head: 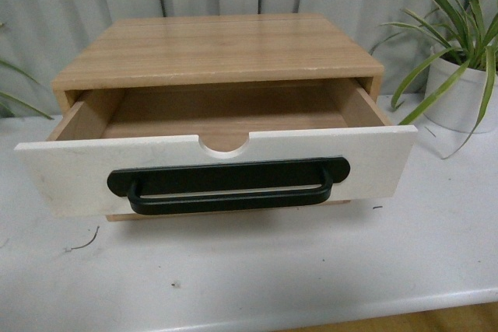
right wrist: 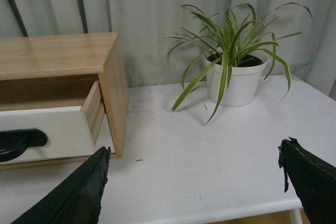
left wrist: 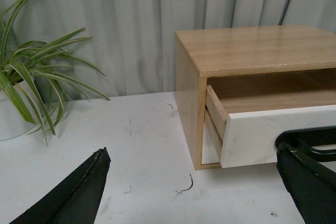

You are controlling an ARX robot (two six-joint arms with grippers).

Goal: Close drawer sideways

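Hands first: the left hand (left wrist: 191, 149) and the right hand (right wrist: 194, 146) each hang with fingers spread wide, holding nothing. One white table (head: 311, 270) fills the lower frame. At the centre of the front view, one white-fronted wooden drawer (head: 179, 149) stands pulled out of one light wooden cabinet (head: 218, 48). It looks empty and light, so it probably slides easily. A flat push on the front beside its one long black bar handle (head: 228, 176) should serve. Two potted green plants flank it, one at the upper right (head: 459, 83), the other at the left edge (left wrist: 37, 69).

The drawer (left wrist: 262, 135) is cut off by the left wrist view's edge. The left gripper (left wrist: 193, 149) hides part of its handle (left wrist: 311, 136).
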